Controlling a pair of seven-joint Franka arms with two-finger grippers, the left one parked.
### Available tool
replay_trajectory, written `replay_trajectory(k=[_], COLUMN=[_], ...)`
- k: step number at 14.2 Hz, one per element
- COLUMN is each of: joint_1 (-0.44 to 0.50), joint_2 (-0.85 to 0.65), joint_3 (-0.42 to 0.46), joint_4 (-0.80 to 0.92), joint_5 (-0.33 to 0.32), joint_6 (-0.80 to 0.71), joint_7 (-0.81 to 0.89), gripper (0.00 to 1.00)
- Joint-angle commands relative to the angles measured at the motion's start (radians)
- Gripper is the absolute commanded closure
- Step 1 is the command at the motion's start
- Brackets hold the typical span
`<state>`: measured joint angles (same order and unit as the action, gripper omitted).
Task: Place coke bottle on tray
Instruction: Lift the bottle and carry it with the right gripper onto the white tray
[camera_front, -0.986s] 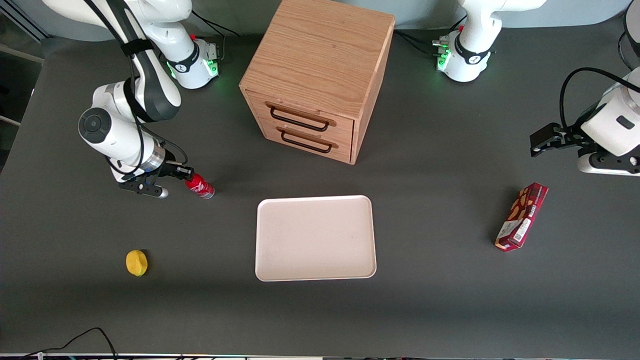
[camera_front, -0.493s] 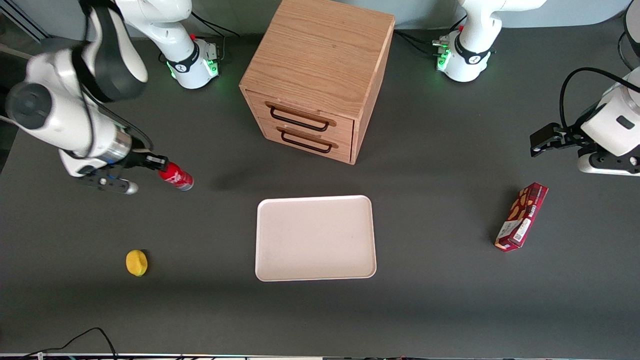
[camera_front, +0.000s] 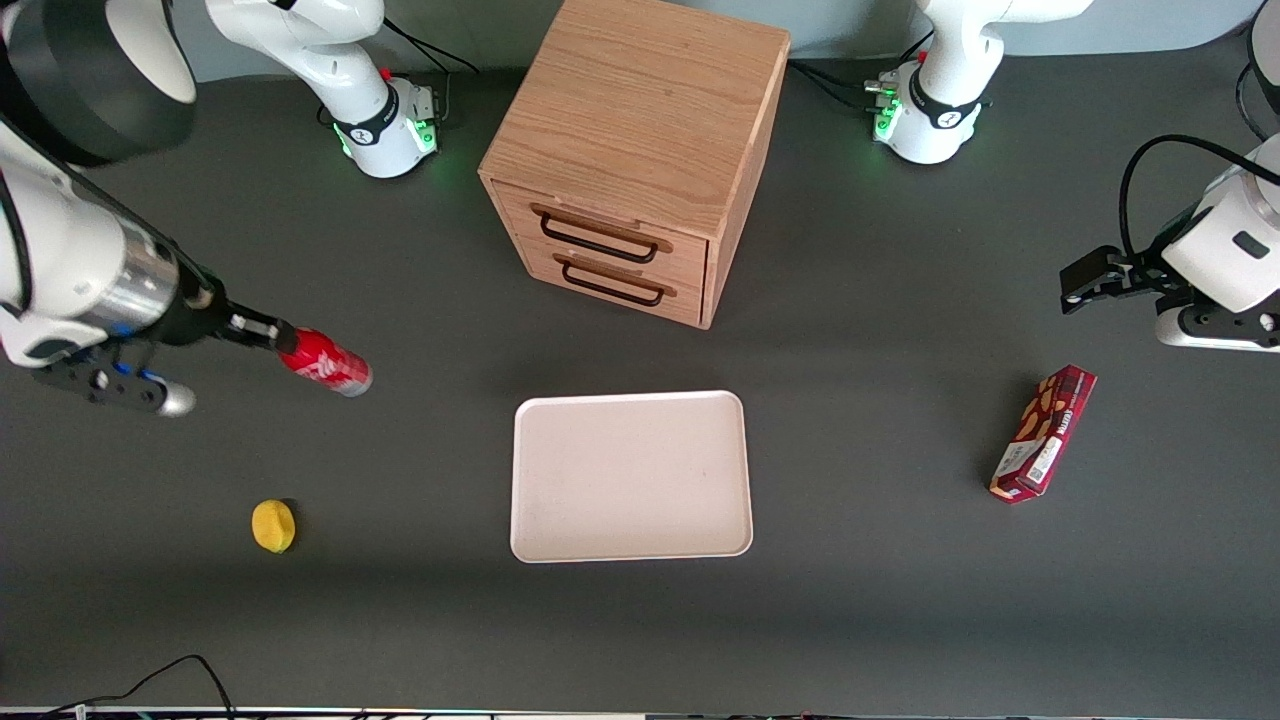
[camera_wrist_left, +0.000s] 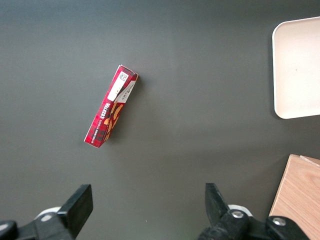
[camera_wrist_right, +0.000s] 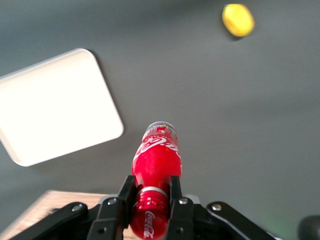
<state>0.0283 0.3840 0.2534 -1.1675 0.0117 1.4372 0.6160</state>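
Note:
My right gripper is shut on the neck of the coke bottle, a small red bottle with white script and a silvery base. It holds the bottle lifted above the table, base tilted toward the tray. In the right wrist view the fingers clamp the bottle just above its red cap. The pale cream-pink tray lies flat in front of the wooden cabinet, well apart from the bottle toward the parked arm's end; it also shows in the right wrist view and partly in the left wrist view.
A wooden drawer cabinet stands farther from the camera than the tray. A yellow lemon lies nearer the camera than the gripper. A red-brown snack box lies toward the parked arm's end.
My gripper has lifted the coke bottle off the table and carried it up and toward the working arm's end of the table; the arm now looms larger.

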Motion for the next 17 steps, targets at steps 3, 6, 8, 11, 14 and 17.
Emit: replay_trajectory(k=[3, 6, 8, 11, 14, 17], joint_1=[0.099, 0.151, 0.174, 0.191, 0.183, 0.153], joint_2=[0.349, 0.462, 0.509, 0.572, 0.576, 0.528], joint_3=[0.053, 0.058, 0.058, 0.079, 0.090, 0.136], joint_4=[0.272, 0.272, 0.270, 0.270, 0.269, 0.270], joint_5=[-0.056, -0.122, -0.159, -0.238, -0.251, -0.251], joint_6=[0.154, 0.342, 0.423, 0.494, 0.489, 0.393], joint_7=[0.351, 0.487, 0.548, 0.616, 0.611, 0.604], gripper=[1.00, 1.00, 1.00, 1.00, 0.02, 0.00])
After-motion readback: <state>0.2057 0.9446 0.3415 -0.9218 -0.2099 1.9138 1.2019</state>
